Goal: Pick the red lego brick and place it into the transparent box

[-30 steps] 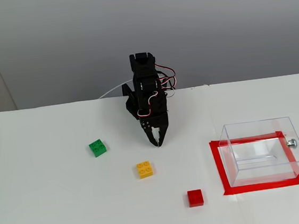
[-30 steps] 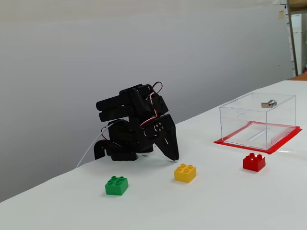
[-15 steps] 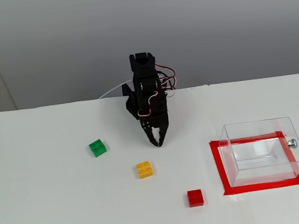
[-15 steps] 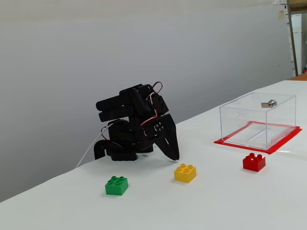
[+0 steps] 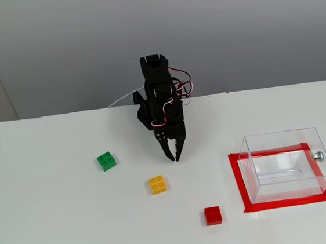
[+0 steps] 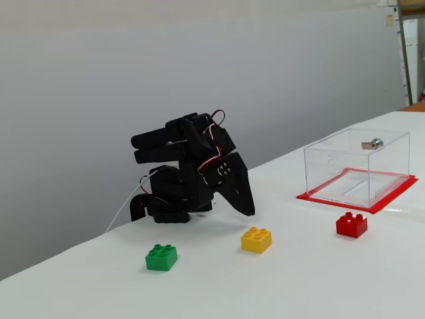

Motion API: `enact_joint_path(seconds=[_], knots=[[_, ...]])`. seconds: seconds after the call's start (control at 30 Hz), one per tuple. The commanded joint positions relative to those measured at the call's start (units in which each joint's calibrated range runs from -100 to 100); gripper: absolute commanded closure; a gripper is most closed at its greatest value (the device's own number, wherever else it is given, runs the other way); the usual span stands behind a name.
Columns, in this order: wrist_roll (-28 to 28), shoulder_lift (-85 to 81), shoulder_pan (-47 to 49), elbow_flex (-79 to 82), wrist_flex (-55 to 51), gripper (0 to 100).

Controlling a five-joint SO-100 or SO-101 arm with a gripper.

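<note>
No readable text, labels, brands, numbers or signs in either fixed view.
</note>
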State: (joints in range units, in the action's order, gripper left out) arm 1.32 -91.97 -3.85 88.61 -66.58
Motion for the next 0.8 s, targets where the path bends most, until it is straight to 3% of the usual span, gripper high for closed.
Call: enact_joint_path(seconds=[0.0,0.37,0.77], knots=[[-0.01,10.63,-0.18,-7.42,5.83,98],[-0.01,39.23,1.22,-32.56,11.66,98],[0.56,50.94,7.58,-51.36,11.49,98]])
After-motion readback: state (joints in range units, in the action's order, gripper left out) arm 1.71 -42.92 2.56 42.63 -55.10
